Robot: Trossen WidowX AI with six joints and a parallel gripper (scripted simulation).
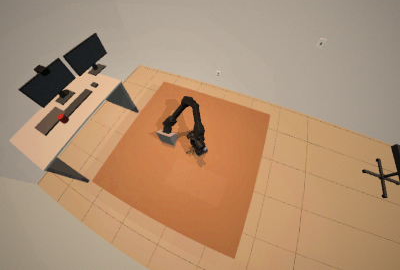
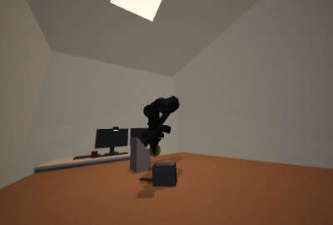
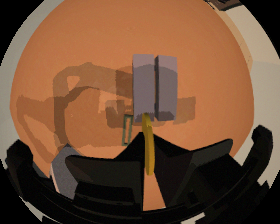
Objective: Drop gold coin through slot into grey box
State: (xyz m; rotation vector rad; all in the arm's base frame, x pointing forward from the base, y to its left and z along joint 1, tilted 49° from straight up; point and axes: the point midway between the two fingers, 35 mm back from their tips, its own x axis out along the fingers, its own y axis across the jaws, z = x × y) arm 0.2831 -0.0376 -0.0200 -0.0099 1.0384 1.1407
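Note:
My gripper (image 3: 144,135) (image 2: 154,145) (image 1: 199,146) is shut on the gold coin (image 3: 148,129) (image 2: 157,152), which stands edge-on between the fingers and sticks out below them. In the wrist view the grey box (image 3: 145,83) lies just beyond the coin, with its narrow dark slot (image 3: 156,86) running along the lid roughly in line with the coin. In the exterior view the box (image 2: 164,174) looks dark and sits on the floor below and slightly right of the coin, with a clear gap between them. The small dark-green holder (image 3: 127,128) lies empty on the floor beside the box.
The arm rises from a light grey pedestal (image 1: 168,138) (image 2: 138,156) on an orange mat (image 1: 200,200). A desk with two monitors (image 1: 50,115) (image 2: 79,160) stands by the wall. An office chair base (image 1: 384,174) is far off at the right.

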